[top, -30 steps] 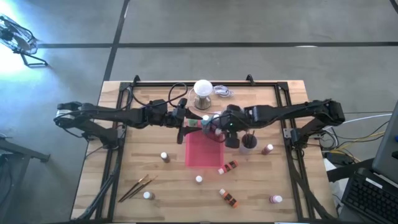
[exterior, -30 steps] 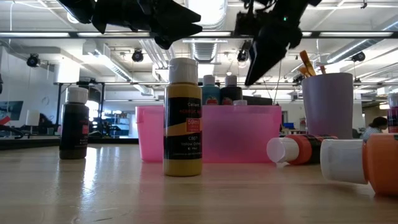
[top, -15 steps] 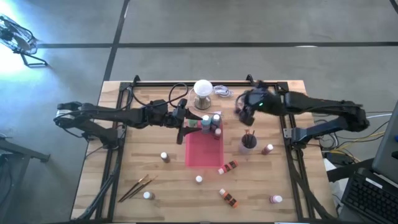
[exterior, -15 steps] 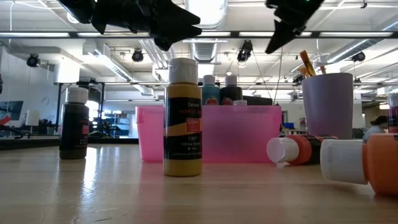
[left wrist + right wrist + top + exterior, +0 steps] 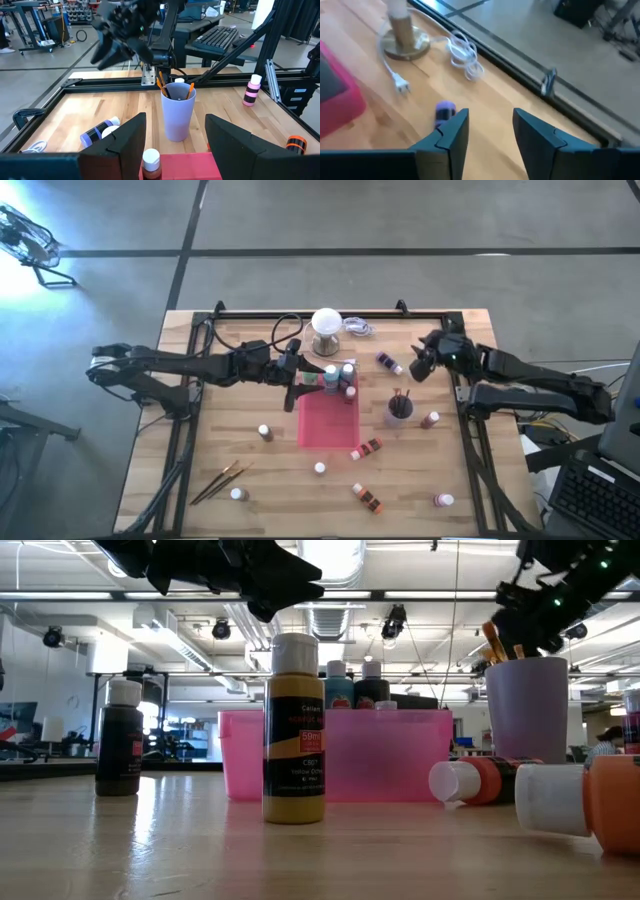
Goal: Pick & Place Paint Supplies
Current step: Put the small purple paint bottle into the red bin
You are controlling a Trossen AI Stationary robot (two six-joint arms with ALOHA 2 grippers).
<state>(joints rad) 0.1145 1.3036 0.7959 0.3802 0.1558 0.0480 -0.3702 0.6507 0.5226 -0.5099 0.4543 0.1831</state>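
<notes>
Pink plastic tray (image 5: 326, 425) lies in the middle of the wooden table (image 5: 246, 388), and several bottles already stand at its far end, the teal bottle (image 5: 330, 376) among them. The left gripper (image 5: 296, 370) hangs just beside them; its fingers are apart with nothing between them. The right gripper (image 5: 419, 366) is near the table's right edge, fingers also apart and empty, as its wrist view shows. The purple bottle (image 5: 388, 362) lies on its side on the bare wood between tray and right gripper, near the lilac cup (image 5: 399, 410) of brushes.

I think the main risk is this lying bottle: it is round, so a slightly off-centre pinch could make it roll toward the white cable (image 5: 462, 55) or the lamp base (image 5: 406, 40). A low approach could also knock the cup, which looks easy to tip with the brushes in it.

A second ago the right gripper was over the tray's far end, and the purple bottle was hidden under the right arm; now the arm has pulled back to the right. The left arm has not moved. Many other bottles and two brushes (image 5: 222, 479) remain scattered.
</notes>
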